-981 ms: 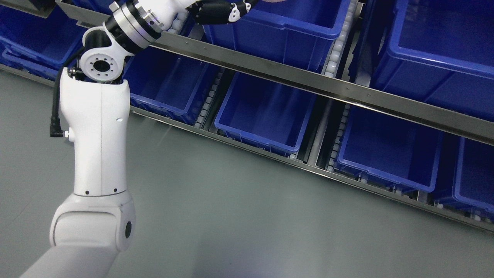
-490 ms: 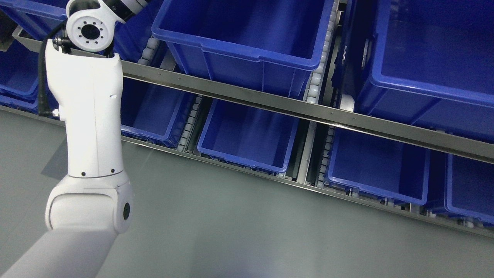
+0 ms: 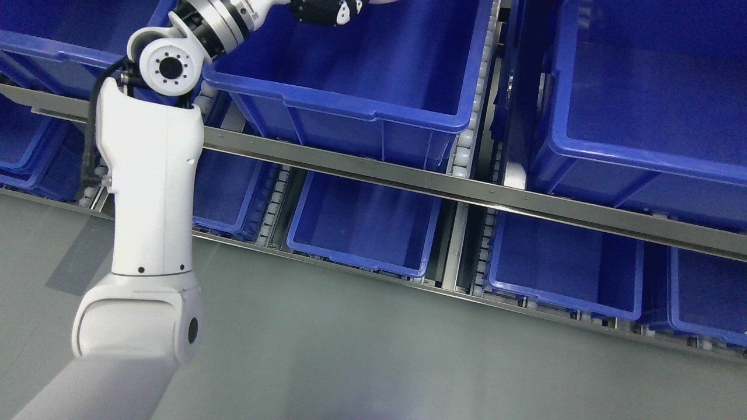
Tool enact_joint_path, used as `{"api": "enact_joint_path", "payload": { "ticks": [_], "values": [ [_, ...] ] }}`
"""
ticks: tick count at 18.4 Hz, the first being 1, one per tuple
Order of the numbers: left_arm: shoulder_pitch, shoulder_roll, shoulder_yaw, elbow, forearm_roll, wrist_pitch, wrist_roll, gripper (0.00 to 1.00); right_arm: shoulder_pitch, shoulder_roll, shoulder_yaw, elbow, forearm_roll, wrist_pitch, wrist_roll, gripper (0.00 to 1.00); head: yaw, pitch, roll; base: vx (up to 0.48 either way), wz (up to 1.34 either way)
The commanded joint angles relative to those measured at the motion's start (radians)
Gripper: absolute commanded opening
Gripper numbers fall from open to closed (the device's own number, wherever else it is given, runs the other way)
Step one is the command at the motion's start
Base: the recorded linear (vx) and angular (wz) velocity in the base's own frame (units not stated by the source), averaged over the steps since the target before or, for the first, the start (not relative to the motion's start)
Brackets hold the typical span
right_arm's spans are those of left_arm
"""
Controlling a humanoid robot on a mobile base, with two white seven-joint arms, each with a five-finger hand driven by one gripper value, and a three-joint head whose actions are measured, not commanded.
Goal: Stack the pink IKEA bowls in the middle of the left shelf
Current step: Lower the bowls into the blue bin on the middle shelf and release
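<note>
- The shelf rack (image 3: 467, 189) takes up most of what I can see: two tiers of blue bins running across on a slant, with a long metal rail along the front of the upper tier.
- The grey floor (image 3: 373, 350) fills the bottom of the view, in front of the rack.
- On the upper tier, the big right-hand bin (image 3: 636, 169) runs off the right edge, and I see nothing inside it.
- Beside it, across a strip of white rollers, is the upper middle bin (image 3: 344, 111); the part of its bottom that shows is bare.
- The left arm (image 3: 146, 221) rises from the lower left corner, white and thick, up to a round joint in front of the rail, then bends right over the near left corner of the upper middle bin.
- On the lower tier, the middle bin (image 3: 362, 224) sits tucked half under the rail, with another lower bin (image 3: 563, 268) to its right; more bins show at the left edge and the far right, partly cut off.
- The left hand (image 3: 324, 10) is dark with white patches and sits at the very top edge, over the inside of the upper middle bin. Only its lower part shows, so I cannot tell whether it is open, closed or holding something.
- A sliver of pale pink (image 3: 385, 2) shows right beside the hand at the top edge. It may be a pink bowl, but too little shows to be sure.
</note>
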Motion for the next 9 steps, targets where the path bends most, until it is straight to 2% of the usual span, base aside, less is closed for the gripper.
{"api": "enact_joint_path", "payload": {
  "ticks": [1,7,8,9],
  "values": [
    [0.085,0.017,-0.067,0.11,-0.083,0.069,0.0,0.06,0.0,-0.017,-0.009,0.0,0.008,0.0,-0.002,1.0,0.0,0.0,0.0,0.047,-0.04],
    [0.086,0.017,-0.057,0.11,-0.083,0.086,0.002,0.09,0.0,-0.017,-0.009,0.0,0.008,0.0,-0.002,1.0,0.0,0.0,0.0,0.02,-0.01],
    [0.086,0.017,-0.054,0.108,-0.083,0.087,0.005,0.14,0.0,-0.017,-0.009,0.0,0.008,0.0,-0.001,1.0,0.0,0.0,0.0,0.0,0.0],
    [0.085,0.017,-0.051,0.11,-0.083,0.087,0.008,0.29,0.0,-0.017,-0.009,0.0,0.008,0.0,-0.001,1.0,0.0,0.0,0.0,0.0,0.0]
  ]
}}
